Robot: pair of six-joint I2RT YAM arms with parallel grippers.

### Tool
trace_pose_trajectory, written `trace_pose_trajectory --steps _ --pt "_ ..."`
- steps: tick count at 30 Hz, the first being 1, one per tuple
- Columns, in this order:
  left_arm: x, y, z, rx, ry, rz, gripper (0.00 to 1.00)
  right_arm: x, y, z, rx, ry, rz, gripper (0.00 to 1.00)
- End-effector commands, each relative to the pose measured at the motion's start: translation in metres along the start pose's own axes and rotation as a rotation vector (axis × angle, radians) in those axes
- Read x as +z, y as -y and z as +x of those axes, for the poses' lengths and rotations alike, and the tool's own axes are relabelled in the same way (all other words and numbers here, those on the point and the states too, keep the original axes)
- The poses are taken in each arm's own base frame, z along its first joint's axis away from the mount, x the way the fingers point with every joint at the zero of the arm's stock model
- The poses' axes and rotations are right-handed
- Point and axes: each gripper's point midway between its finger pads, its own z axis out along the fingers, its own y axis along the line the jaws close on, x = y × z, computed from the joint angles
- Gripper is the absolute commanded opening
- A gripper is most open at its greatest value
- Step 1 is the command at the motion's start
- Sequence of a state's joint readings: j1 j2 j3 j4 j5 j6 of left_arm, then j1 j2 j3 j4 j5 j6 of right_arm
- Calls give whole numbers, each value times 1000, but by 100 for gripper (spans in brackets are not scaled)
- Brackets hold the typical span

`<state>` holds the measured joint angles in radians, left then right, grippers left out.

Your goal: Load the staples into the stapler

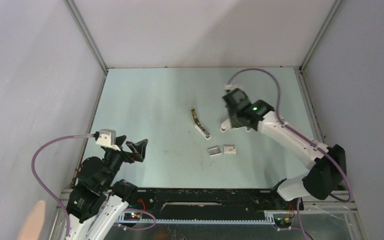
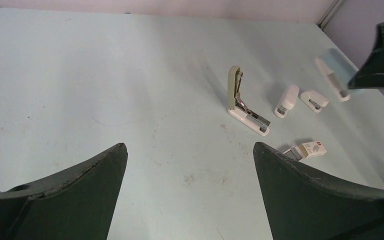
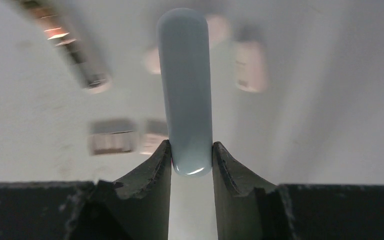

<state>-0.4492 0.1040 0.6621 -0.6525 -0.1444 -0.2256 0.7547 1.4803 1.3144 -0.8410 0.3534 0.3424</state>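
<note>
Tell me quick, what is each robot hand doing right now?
Left gripper: open, holding nothing.
Right gripper: closed on a pale blue stapler.

The table (image 1: pixel 150 110) is pale green, the hinged stapler (image 1: pixel 199 123) olive-and-white, the small staples block (image 1: pixel 214 151) grey-striped, the rounded plastic piece (image 3: pixel 185 90) pale blue-grey.

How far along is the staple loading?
Done: the stapler lies open, its top hinged up. In hand: the right gripper is shut on a pale blue rounded piece, not the staples; the left gripper is open and empty. Left: the staples lie on the table beside the white box, to be picked up and slid in.
</note>
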Motion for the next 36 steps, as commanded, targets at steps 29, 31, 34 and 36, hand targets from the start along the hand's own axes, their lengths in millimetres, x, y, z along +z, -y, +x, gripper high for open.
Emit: trace_pose_trajectory --steps 29,31,34,36 --pt "8 0 0 25 -9 1 100 42 101 15 229 74 151 72" --pt "9 0 0 24 -10 -4 100 35 64 -1 155 142 47 74" --pt "10 -1 1 24 -16 -6 100 34 15 -16 69 212 -73 75" --pt "10 -1 1 24 -19 -8 100 40 -11 -19 29 223 -138 75"
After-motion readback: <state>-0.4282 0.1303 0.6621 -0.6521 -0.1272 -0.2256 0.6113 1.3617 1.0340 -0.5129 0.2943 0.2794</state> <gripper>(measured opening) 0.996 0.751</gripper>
